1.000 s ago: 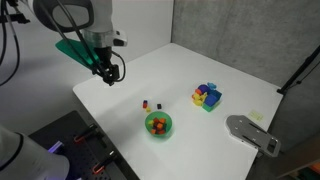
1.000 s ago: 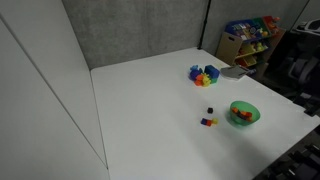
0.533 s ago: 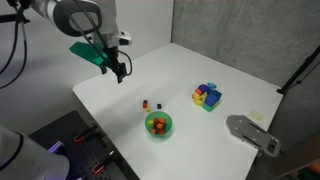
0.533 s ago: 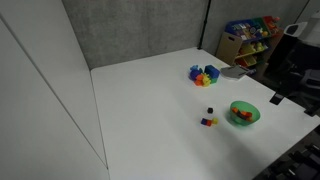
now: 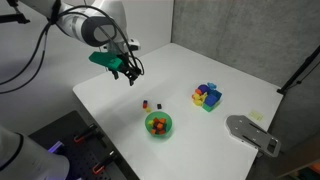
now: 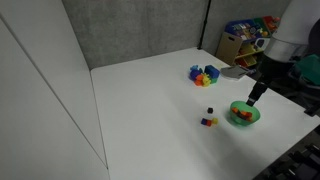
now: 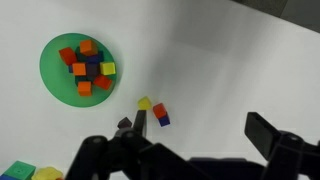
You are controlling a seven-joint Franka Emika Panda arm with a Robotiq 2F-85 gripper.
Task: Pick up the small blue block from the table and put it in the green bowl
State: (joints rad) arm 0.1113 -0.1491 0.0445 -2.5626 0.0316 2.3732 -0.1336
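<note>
While the end effector [image 5: 133, 76] hangs open and empty above the counter [image 5: 200, 65], this looks like the approach; next, straddle the small blue block [image 7: 163, 119].

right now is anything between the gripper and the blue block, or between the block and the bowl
Nothing visible between the open gripper and the blue block. A yellow block lies on the table roughly between it and the green bowl; a lift should clear it.

My arm [image 5: 85, 22] reaches in from ten o'clock, and my tool [image 5: 133, 73] points down with fingers [image 7: 263, 131] wide apart.
</note>
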